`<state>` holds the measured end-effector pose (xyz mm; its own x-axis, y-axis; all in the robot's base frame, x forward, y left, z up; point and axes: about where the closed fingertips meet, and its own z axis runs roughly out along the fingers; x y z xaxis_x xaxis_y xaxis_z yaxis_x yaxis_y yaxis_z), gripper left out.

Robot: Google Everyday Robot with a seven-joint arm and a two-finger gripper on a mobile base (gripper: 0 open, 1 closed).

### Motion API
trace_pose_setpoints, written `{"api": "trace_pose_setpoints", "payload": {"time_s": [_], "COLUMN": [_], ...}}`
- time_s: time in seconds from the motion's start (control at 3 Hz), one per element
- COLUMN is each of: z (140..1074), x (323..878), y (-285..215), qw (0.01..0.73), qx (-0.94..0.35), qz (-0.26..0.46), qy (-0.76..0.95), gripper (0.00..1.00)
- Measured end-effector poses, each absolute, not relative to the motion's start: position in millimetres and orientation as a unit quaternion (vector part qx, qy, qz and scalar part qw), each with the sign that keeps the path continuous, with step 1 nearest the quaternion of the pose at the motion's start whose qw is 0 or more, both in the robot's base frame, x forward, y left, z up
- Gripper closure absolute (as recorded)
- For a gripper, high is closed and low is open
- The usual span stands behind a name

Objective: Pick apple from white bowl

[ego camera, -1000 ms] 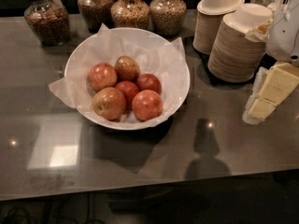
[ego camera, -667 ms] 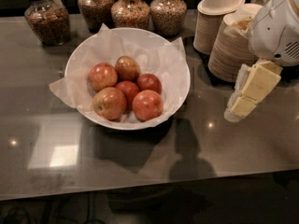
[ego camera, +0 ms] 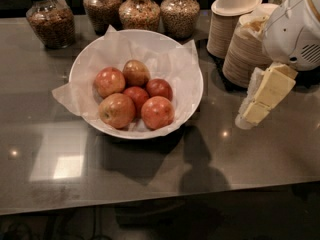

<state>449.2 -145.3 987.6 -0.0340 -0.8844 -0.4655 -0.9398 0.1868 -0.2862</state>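
Right of white bowl (ego camera: 200, 86), apart from rim: gripper (ego camera: 256, 103) over tabletop (ego camera: 150, 184), grip state cannot tell. Apple (ego camera: 116, 110) front-left in bowl, touching neighbouring apples. Paper bowl stacks (ego camera: 245, 54) just behind gripper.

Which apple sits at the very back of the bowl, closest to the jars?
The yellowish apple, alone at the far side of the white bowl; the other five lie nearer us and look redder. The end effector hovers right of the bowl.
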Motion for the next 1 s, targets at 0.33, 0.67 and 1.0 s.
{"api": "trace_pose_setpoints", "payload": {"time_s": [0.33, 0.67, 1.0], "z": [985.0, 972.8, 972.1], "x": [458.6, 472.2, 472.6], "y": [-122.9, -80.3, -78.6], "qw": [0.296, 0.301, 0.301], "qx": [-0.653, -0.688, -0.690], "qz": [0.070, 0.096, 0.097], "qy": [0.694, 0.653, 0.651], "gripper": [0.00, 0.00, 0.00]}}
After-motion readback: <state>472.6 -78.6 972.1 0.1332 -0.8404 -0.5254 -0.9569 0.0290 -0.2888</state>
